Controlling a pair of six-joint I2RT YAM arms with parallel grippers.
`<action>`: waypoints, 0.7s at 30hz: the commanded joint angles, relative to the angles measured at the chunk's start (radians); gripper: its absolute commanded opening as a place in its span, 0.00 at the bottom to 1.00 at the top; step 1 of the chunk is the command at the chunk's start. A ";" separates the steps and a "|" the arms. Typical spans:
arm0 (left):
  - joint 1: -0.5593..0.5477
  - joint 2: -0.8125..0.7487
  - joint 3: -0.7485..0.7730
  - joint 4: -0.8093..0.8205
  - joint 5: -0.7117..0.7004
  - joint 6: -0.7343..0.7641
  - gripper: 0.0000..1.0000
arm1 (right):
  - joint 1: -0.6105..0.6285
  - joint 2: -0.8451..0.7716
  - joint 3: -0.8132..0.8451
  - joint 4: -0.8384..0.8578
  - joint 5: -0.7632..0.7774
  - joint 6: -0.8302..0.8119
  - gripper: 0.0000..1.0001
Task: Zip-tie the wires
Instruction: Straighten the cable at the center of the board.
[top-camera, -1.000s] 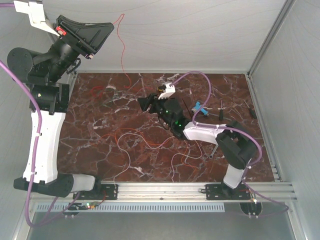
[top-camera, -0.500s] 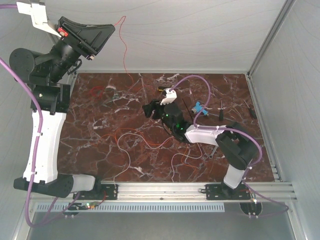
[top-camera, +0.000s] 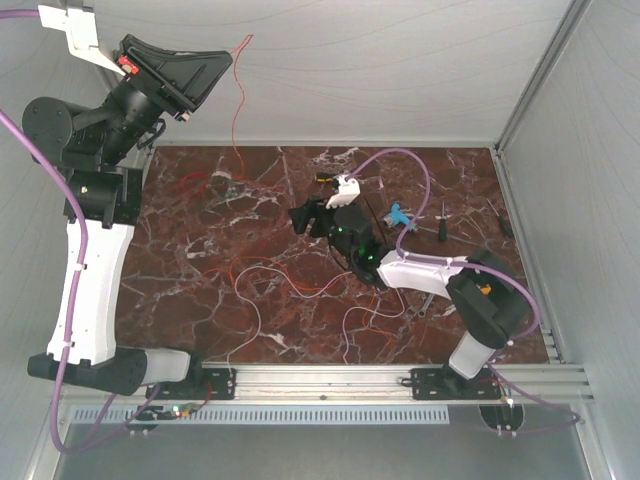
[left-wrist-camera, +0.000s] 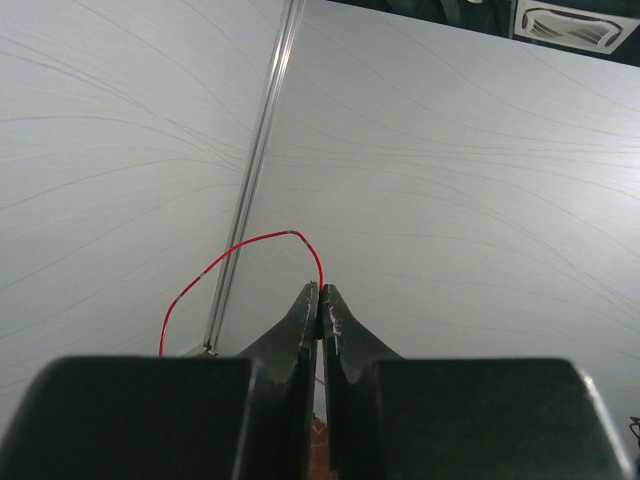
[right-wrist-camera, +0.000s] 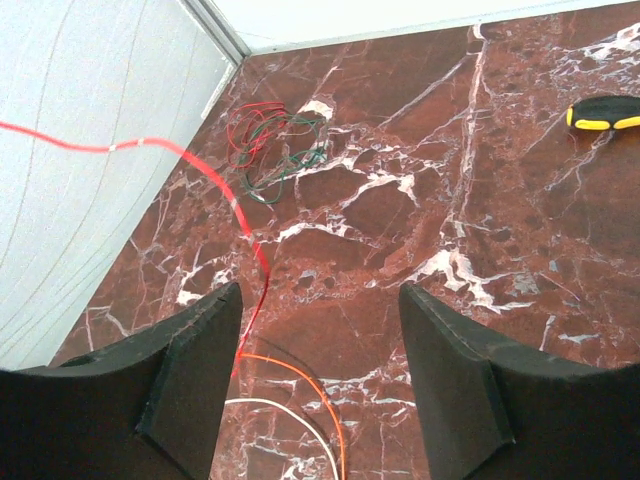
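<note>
My left gripper (top-camera: 226, 58) is raised high at the far left and shut on a thin red wire (top-camera: 238, 100), which hangs down to the marble table (top-camera: 200, 300). In the left wrist view the jaws (left-wrist-camera: 321, 292) pinch the red wire (left-wrist-camera: 240, 248) at their tips. My right gripper (top-camera: 299, 216) is open low over the table's middle. In the right wrist view it (right-wrist-camera: 320, 292) is empty; the red wire (right-wrist-camera: 215, 175), an orange wire (right-wrist-camera: 312, 385) and a white wire (right-wrist-camera: 270, 405) run by its left finger (right-wrist-camera: 190, 350). I cannot pick out the zip tie.
A tangle of red and green wires (right-wrist-camera: 268, 140) lies at the far left of the table. A black-and-yellow tool (right-wrist-camera: 605, 112) lies beyond the right gripper. A small blue object (top-camera: 399, 213) and two dark tools (top-camera: 441, 217) lie at the right. White walls enclose the table.
My right gripper has drawn slightly right and toward the near edge, still open. My left gripper has stayed in place with the red wire.
</note>
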 joint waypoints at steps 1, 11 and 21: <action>-0.005 -0.017 0.007 0.059 0.018 -0.016 0.00 | -0.001 0.048 0.067 0.017 -0.015 0.020 0.63; -0.005 -0.023 0.011 0.050 0.019 -0.006 0.00 | 0.003 0.188 0.220 0.036 -0.093 0.064 0.57; -0.006 -0.102 -0.073 -0.132 -0.081 0.160 0.00 | -0.009 0.031 0.097 -0.111 -0.062 -0.014 0.00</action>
